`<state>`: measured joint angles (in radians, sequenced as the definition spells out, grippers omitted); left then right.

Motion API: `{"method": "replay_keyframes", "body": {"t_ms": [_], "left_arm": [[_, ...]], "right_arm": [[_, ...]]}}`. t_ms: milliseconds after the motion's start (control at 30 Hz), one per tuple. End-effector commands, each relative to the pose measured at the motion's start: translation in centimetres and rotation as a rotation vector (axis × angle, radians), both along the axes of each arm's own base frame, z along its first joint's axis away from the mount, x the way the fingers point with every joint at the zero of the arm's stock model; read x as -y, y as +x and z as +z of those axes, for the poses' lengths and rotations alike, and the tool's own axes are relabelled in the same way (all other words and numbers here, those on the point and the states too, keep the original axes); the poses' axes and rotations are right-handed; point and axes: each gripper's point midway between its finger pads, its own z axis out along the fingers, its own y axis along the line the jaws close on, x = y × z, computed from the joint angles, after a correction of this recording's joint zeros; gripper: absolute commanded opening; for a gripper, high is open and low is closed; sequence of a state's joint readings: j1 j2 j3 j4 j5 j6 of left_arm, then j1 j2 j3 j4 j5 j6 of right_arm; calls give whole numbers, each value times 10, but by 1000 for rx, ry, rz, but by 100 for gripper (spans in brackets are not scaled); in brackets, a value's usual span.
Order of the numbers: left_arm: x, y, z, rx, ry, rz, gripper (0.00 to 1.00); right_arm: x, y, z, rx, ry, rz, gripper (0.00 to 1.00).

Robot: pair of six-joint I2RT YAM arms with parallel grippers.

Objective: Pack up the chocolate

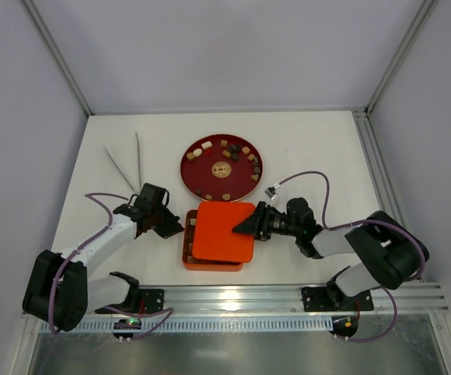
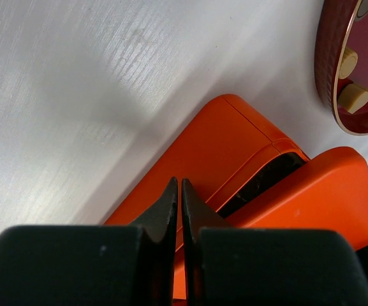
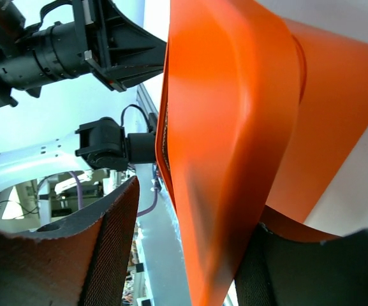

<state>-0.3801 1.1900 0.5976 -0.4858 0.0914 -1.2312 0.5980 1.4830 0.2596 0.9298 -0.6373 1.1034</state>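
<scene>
Chocolate pieces [image 1: 225,154], brown and cream, lie scattered on a round red plate [image 1: 187,173]; two cream chocolate pieces [image 2: 352,97] show in the left wrist view. In front of it stands the orange box [image 1: 187,248] with its flat lid [image 1: 223,232] lying askew on top. My right gripper [image 1: 245,226] is open at the lid's right edge. That lid edge [image 3: 228,127] stands between its fingers, with a gap to the left finger [image 3: 110,236]. My left gripper [image 1: 180,229] is shut and empty, tips [image 2: 178,185] against the box's left side [image 2: 235,137].
Two thin sticks [image 1: 123,168] lie on the white table at the back left. The red plate's rim [image 2: 327,57] is close behind the box. A metal rail [image 1: 288,297] runs along the near edge by the arm bases.
</scene>
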Motion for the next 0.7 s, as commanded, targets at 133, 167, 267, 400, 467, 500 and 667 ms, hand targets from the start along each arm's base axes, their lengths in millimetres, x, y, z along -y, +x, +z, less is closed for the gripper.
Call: {"method": "replay_keyframes", "body": {"t_ms": [133, 167, 267, 400, 467, 500, 667], "left_arm": [[5, 4, 5, 30, -22, -4, 1], [5, 4, 6, 30, -24, -3, 0], [6, 4, 6, 30, -23, -8, 0], [5, 4, 4, 27, -18, -7, 0], [5, 5, 4, 28, -17, -7, 0], [5, 5, 4, 26, -16, -7, 0], [5, 5, 4, 27, -14, -7, 1]], "right_arm": [[6, 7, -14, 16, -91, -3, 57], [6, 5, -14, 11, -89, 3, 57], [9, 7, -16, 8, -91, -2, 57], [14, 8, -16, 1, -98, -4, 57], [15, 9, -16, 1, -102, -1, 58], [16, 9, -17, -6, -108, 1, 58], [19, 10, -17, -18, -102, -3, 57]]}}
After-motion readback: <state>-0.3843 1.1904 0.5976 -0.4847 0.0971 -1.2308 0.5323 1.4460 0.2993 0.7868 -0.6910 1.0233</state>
